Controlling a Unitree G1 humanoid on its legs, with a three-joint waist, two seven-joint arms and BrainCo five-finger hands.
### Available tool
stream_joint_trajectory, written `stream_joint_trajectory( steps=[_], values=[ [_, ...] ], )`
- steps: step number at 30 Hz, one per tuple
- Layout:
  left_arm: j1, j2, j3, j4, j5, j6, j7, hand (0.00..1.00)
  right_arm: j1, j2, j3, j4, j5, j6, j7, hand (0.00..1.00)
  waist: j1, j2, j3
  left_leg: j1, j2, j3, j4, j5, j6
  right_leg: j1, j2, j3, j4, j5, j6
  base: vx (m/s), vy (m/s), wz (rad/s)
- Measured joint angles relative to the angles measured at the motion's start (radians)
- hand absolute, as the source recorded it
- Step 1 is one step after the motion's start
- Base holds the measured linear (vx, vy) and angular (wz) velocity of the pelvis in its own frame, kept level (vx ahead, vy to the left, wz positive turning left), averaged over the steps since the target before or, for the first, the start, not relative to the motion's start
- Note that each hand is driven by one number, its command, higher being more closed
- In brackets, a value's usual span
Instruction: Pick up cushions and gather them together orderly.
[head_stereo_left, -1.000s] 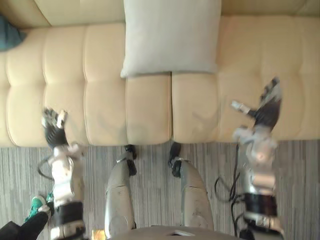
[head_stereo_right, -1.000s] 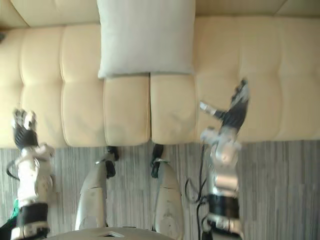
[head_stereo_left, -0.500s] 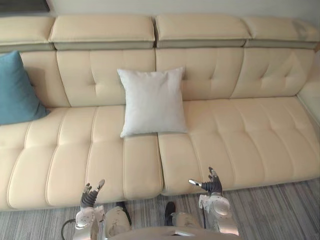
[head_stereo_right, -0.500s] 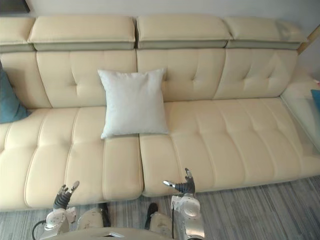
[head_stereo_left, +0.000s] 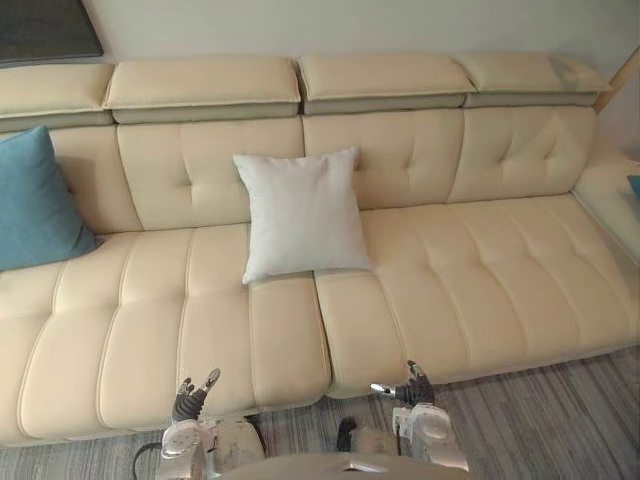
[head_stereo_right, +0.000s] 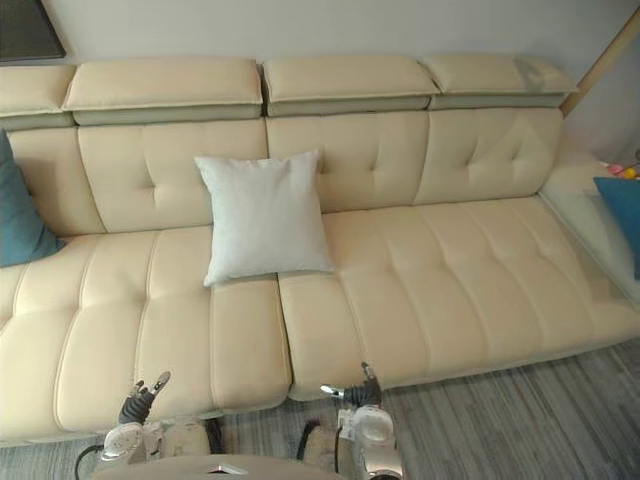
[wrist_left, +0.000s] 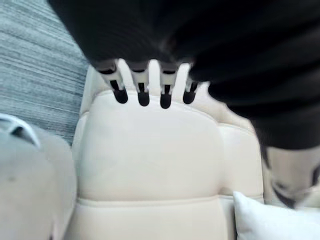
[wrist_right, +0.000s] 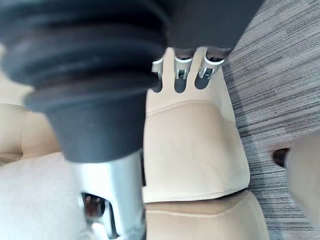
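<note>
The gathering has not begun. The white cushion leans upright against the backrest at the middle of the sofa. A blue cushion stands well apart at the left end. A blue piece lies at the far right, again well apart, so nothing is grouped yet.

The left hand and right hand hover at the sofa's front edge, above seat level. Each has its fingers straight and holds nothing. The wrist views agree: the left fingers and the right fingers point at bare seat, touching no cushion.

All the carrying and lining up is left to do.

The left blue cushion is cut off by the picture's edge. The blue piece on the right is also cut off; it is probably another cushion, but that is a guess.
</note>
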Motion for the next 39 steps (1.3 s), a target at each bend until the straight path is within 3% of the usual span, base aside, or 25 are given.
stream_joint_trajectory(
  steps=[2,3,4,5,6,7,8,10,13,15,17,18,19,20,21,22,23,24,25,26,27,29,33,35,39],
  values=[
    [0.035,0.02,-0.001,0.001,0.0,0.005,0.01,0.0,-0.012,0.013,0.011,0.056,0.0,-0.003,0.0,0.0,0.004,-0.036,-0.022,0.009,-0.032,-0.008,-0.085,0.061,-0.004,0.052,-0.055,0.001,0.142,-0.046,0.02,-0.16,-0.127,0.26],
    [0.035,0.022,-0.001,0.001,0.0,0.005,0.011,0.0,-0.014,0.012,0.015,0.067,0.0,-0.002,0.0,0.0,0.005,-0.042,-0.028,0.011,-0.036,-0.01,-0.101,0.073,-0.007,0.061,-0.064,0.003,0.152,-0.045,0.019,-0.11,-0.18,0.25],
    [0.038,0.027,0.001,0.001,-0.001,0.005,0.011,0.0,-0.017,0.012,0.022,0.081,0.0,-0.002,0.0,0.0,0.006,-0.059,-0.038,0.005,-0.055,-0.016,-0.118,0.079,-0.012,0.073,-0.086,0.004,0.138,-0.016,0.017,-0.1,-0.174,0.05],
    [0.029,0.028,0.021,0.014,-0.01,0.008,0.012,0.0,-0.029,0.003,0.03,0.112,0.0,-0.002,0.0,0.0,0.02,-0.085,-0.054,-0.033,-0.091,-0.068,-0.143,0.098,-0.04,0.082,-0.073,0.004,0.038,-0.031,0.055,-0.11,-0.129,-0.14],
    [0.022,0.014,0.024,0.022,-0.01,0.012,0.013,0.0,-0.04,-0.013,0.031,0.122,0.0,-0.001,-0.001,0.0,0.036,-0.057,-0.056,-0.053,-0.096,-0.106,-0.153,0.101,-0.044,0.085,-0.053,0.01,-0.021,-0.033,0.052,-0.12,-0.023,-0.47],
    [0.025,0.0,0.023,0.023,-0.01,0.012,0.014,0.0,-0.05,-0.033,0.034,0.133,0.0,0.0,-0.003,0.0,0.05,-0.027,-0.06,-0.055,-0.107,-0.126,-0.172,0.125,-0.022,0.106,-0.027,0.016,-0.116,-0.043,0.046,-0.09,0.053,-0.74],
    [0.029,-0.004,0.019,0.032,-0.012,0.011,0.015,0.0,-0.063,-0.048,0.039,0.135,0.0,0.0,-0.003,0.0,0.053,-0.009,-0.064,-0.067,-0.106,-0.142,-0.191,0.198,-0.012,0.129,-0.003,0.014,-0.207,-0.078,0.041,-0.12,0.001,-0.67],
    [0.0,0.011,-0.001,0.067,-0.012,0.013,0.025,0.0,-0.076,-0.048,0.04,0.134,0.002,0.0,-0.003,0.0,0.042,-0.009,-0.048,-0.081,-0.108,-0.142,-0.219,0.233,-0.016,0.157,0.006,0.003,-0.308,-0.115,0.039,-0.13,-0.064,-0.18],
    [-0.007,0.0,-0.044,0.078,-0.013,0.012,0.025,0.0,-0.05,-0.047,0.04,0.134,0.003,0.003,-0.005,0.0,0.03,0.019,-0.026,-0.014,-0.096,-0.168,-0.339,0.306,-0.033,0.207,0.041,-0.029,-0.36,-0.083,0.028,-0.23,-0.059,0.25],
    [-0.004,-0.005,-0.045,0.077,-0.013,0.012,0.026,0.0,-0.044,-0.047,0.039,0.132,0.003,0.002,-0.006,0.0,0.023,0.028,-0.022,-0.002,-0.094,-0.169,-0.364,0.308,-0.037,0.211,0.047,-0.05,-0.354,-0.083,0.026,-0.18,-0.03,0.24],
    [-0.004,-0.012,-0.051,0.074,-0.013,0.012,0.029,0.0,-0.045,-0.05,0.033,0.131,0.008,0.003,-0.01,0.0,0.022,0.043,-0.013,-0.004,-0.092,-0.169,-0.369,0.29,-0.057,0.206,0.054,-0.057,-0.348,-0.075,0.022,-0.17,0.008,0.18],
    [-0.01,-0.013,-0.051,0.063,-0.014,0.012,0.032,0.0,-0.044,-0.043,0.028,0.127,0.013,0.002,-0.011,0.0,0.02,0.009,-0.006,-0.031,-0.098,-0.16,-0.326,0.21,-0.097,0.198,0.018,-0.074,-0.364,-0.053,0.003,-0.11,0.068,0.11],
    [-0.018,-0.013,-0.05,0.053,-0.016,0.012,0.032,0.0,-0.045,-0.037,0.024,0.126,0.014,0.002,-0.01,0.0,0.021,0.007,-0.005,-0.053,-0.099,-0.161,-0.28,0.202,-0.068,0.189,0.007,-0.078,-0.363,-0.049,0.0,-0.12,0.09,0.1],
    [-0.024,-0.014,-0.049,0.047,-0.02,0.012,0.031,0.0,-0.044,-0.036,0.009,0.126,0.018,0.002,-0.011,0.0,0.02,0.003,-0.004,-0.104,-0.111,-0.173,-0.121,0.187,-0.022,0.17,-0.021,-0.079,-0.352,-0.036,0.017,-0.16,0.125,-0.05],
    [-0.023,-0.017,-0.048,0.048,-0.019,0.012,0.032,0.0,-0.035,-0.042,-0.008,0.126,0.02,0.003,-0.011,0.0,0.012,0.007,-0.001,-0.121,-0.12,-0.181,0.147,0.067,0.0,0.167,-0.051,-0.069,-0.345,-0.026,0.035,-0.15,0.14,-0.1],
    [-0.019,-0.018,-0.049,0.051,-0.019,0.012,0.032,0.0,-0.028,-0.044,-0.008,0.125,0.02,0.003,-0.011,0.0,0.008,0.014,-0.004,-0.113,-0.116,-0.188,0.208,0.013,-0.002,0.168,-0.053,-0.062,-0.346,-0.024,0.038,-0.15,0.217,-0.31],
    [-0.004,-0.025,-0.045,0.052,-0.018,0.012,0.031,0.0,-0.016,-0.043,-0.009,0.123,0.02,0.004,-0.011,0.0,0.003,0.034,-0.001,-0.072,-0.097,-0.214,0.268,-0.102,-0.037,0.166,-0.043,-0.038,-0.343,-0.018,0.05,-0.09,0.271,-0.43],
    [-0.001,-0.039,-0.039,0.053,-0.017,0.013,0.03,0.0,-0.014,-0.039,-0.011,0.118,0.02,0.004,-0.01,0.0,0.003,0.063,0.006,-0.048,-0.098,-0.229,0.236,-0.161,-0.034,0.16,-0.025,-0.015,-0.34,-0.018,0.059,-0.11,0.333,-0.49],
    [-0.003,-0.038,-0.037,0.053,-0.017,0.013,0.027,0.0,-0.013,-0.02,-0.019,0.117,0.021,0.009,-0.01,0.0,0.0,0.043,0.011,-0.039,-0.119,-0.225,0.2,-0.178,-0.024,0.145,-0.03,0.011,-0.342,-0.015,0.06,-0.09,0.272,-0.32],
    [-0.003,-0.033,-0.039,0.051,-0.015,0.013,0.026,0.0,-0.01,-0.008,-0.019,0.117,0.021,0.012,-0.008,0.0,-0.003,0.034,0.01,-0.038,-0.13,-0.216,0.176,-0.174,-0.022,0.135,-0.038,0.02,-0.349,-0.009,0.055,-0.1,0.225,-0.22],
    [-0.003,-0.02,-0.04,0.049,-0.009,0.013,0.022,0.0,-0.009,0.014,-0.025,0.12,0.021,0.015,-0.007,0.0,-0.005,0.004,0.004,-0.022,-0.155,-0.194,0.126,-0.154,-0.015,0.133,-0.052,0.042,-0.378,0.013,0.055,-0.05,0.125,-0.16],
    [0.0,-0.014,-0.041,0.052,-0.009,0.014,0.019,0.0,-0.01,0.019,-0.037,0.135,0.021,0.015,-0.005,0.0,-0.005,-0.009,-0.007,-0.004,-0.172,-0.173,0.081,-0.138,-0.013,0.136,-0.053,0.063,-0.419,0.041,0.043,-0.06,0.1,-0.21],
    [-0.005,-0.002,-0.049,0.109,-0.005,0.014,0.01,0.0,-0.012,0.016,-0.083,0.176,0.048,0.014,-0.006,0.0,-0.031,-0.008,-0.032,0.038,-0.21,-0.15,-0.042,-0.113,-0.017,0.144,-0.051,0.092,-0.52,0.111,0.02,-0.02,0.039,-0.16],
    [-0.015,-0.001,-0.054,0.127,0.011,0.015,0.007,0.0,-0.022,0.008,-0.097,0.204,0.058,0.015,-0.006,0.0,-0.031,-0.014,-0.036,0.065,-0.214,-0.139,-0.077,-0.091,-0.02,0.15,-0.044,0.117,-0.542,0.122,0.025,0.02,-0.034,-0.48],
    [-0.038,-0.001,-0.088,0.17,0.072,0.021,-0.015,0.0,-0.032,0.0,-0.135,0.214,0.06,0.016,-0.008,0.0,-0.036,0.003,-0.039,0.126,-0.196,-0.092,-0.118,-0.066,-0.021,0.149,-0.007,0.202,-0.571,0.149,0.018,0.06,-0.042,-0.7]
  ],
)
